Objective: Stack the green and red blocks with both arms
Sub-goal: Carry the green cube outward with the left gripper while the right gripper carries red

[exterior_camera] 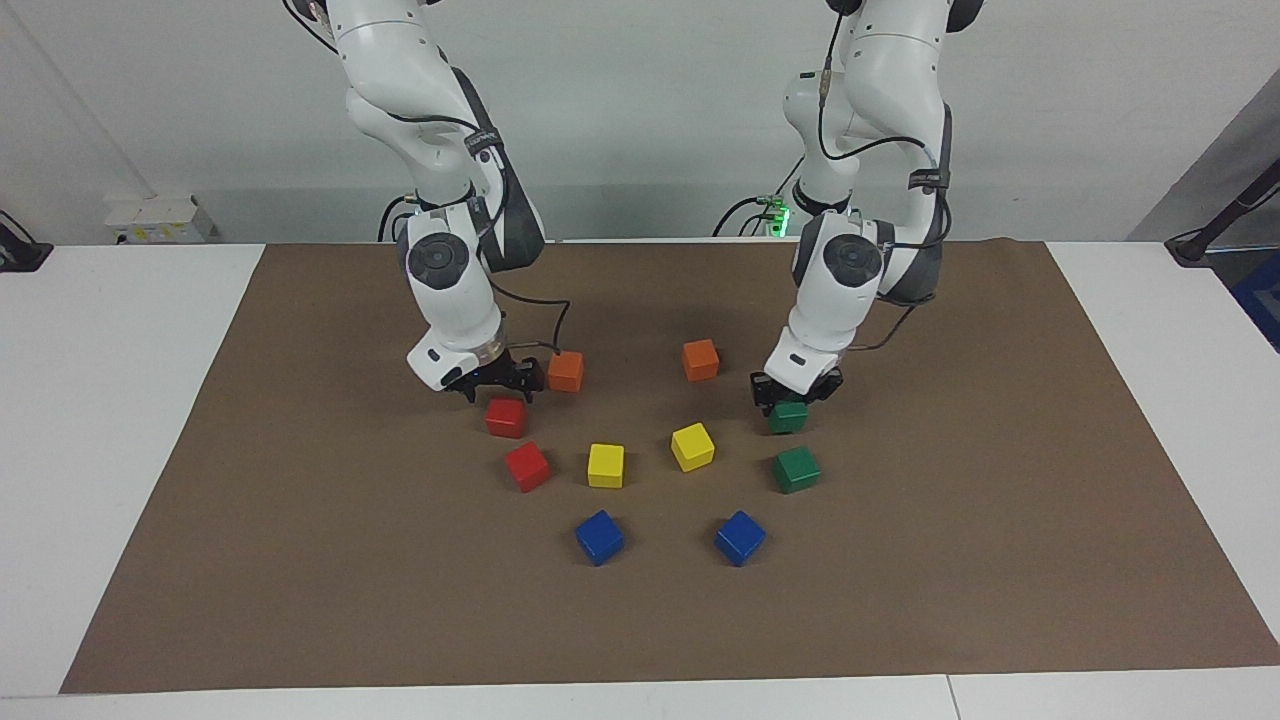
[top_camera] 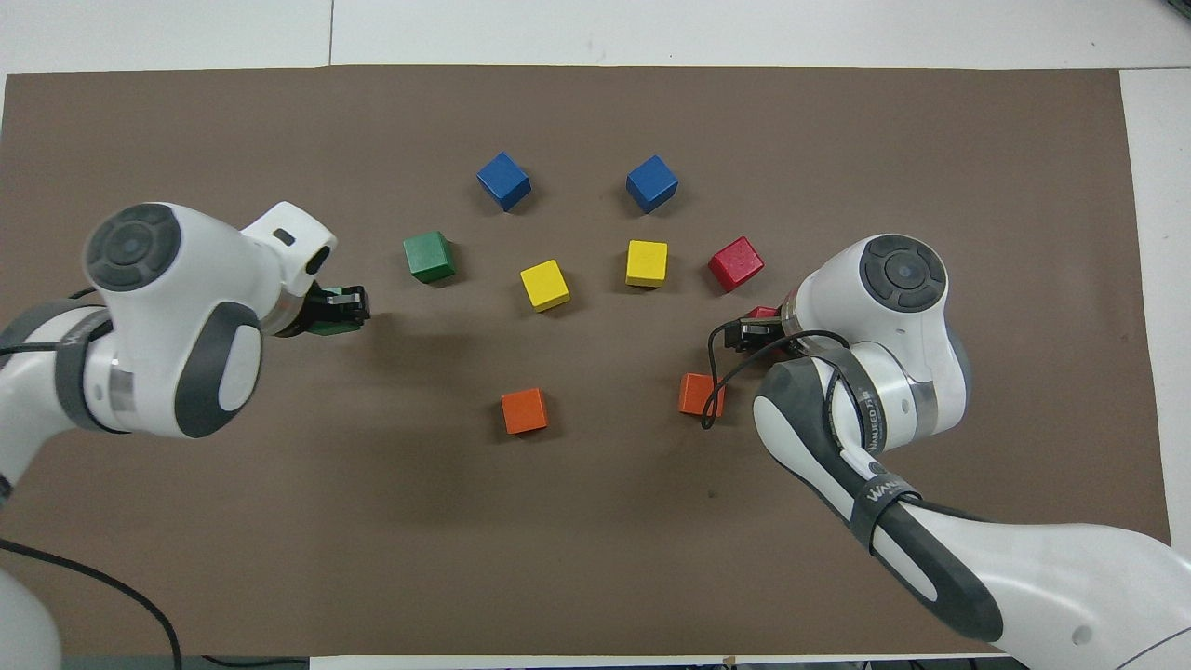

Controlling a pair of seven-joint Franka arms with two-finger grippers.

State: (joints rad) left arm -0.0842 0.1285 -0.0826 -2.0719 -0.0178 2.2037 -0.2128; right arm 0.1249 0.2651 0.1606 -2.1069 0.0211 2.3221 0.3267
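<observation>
Orange cube (exterior_camera: 566,371) crowding right claw (exterior_camera: 492,383), open mat (top_camera: 595,521) nearest robots

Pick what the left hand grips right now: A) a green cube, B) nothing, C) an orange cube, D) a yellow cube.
A: the left hand is shut on a green cube, carried above the mat in the facing view.

a grey band (top_camera: 875,491) on the right arm (top_camera: 865,419) bears white lettering, not clearly readable.
</observation>
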